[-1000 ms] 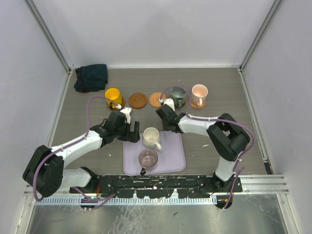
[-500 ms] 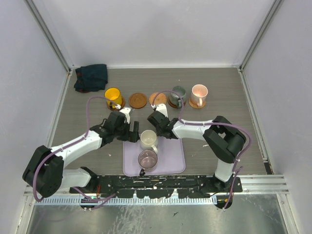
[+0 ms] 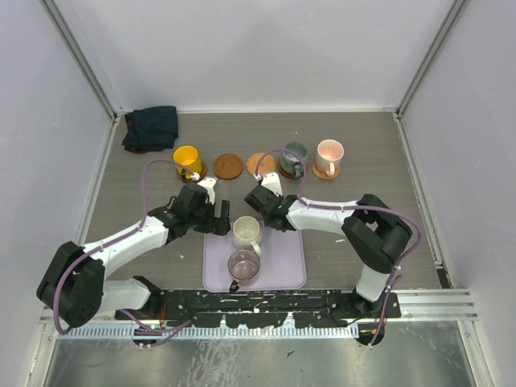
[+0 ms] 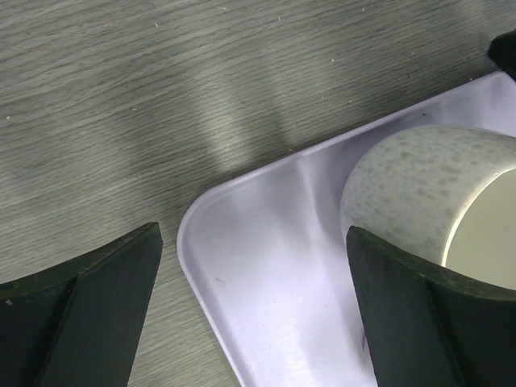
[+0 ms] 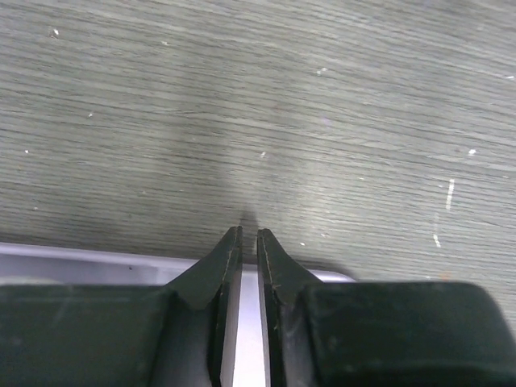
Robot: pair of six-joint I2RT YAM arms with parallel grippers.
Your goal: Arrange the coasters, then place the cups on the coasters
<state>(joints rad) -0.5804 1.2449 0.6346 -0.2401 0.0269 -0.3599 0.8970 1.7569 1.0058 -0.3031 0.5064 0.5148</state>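
Left wrist: left fingers [image 4: 81,314] wide, beside cream cup [image 4: 411,185]; right fingers [image 5: 210,282] pinched, empty.

We see black fingers [image 4: 81,314] on the left gripper [image 4: 251,234], above a lavender tray [image 4: 266,322]. By its right finger stands a cream cup [image 4: 411,185] with faint speckles. Ahead of the right gripper [image 5: 249,234] lies the grey wood-grain table [image 5: 242,97]. Beyond both grippers are a yellow cup [image 3: 186,157], orange-brown coasters [image 3: 228,166], a grey-green cup [image 3: 293,157] and a pale pink cup [image 3: 330,153]. In front of them is a mauve cup [image 3: 244,263].

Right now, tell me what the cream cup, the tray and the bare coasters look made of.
Cream cup: probably glazed ceramic, speckled with a soft sheen.
Lavender tray: likely plastic or silicone, smooth, moulded rounded rim.
Bare coasters: seemingly wood, orange-brown, matte; too small to confirm.
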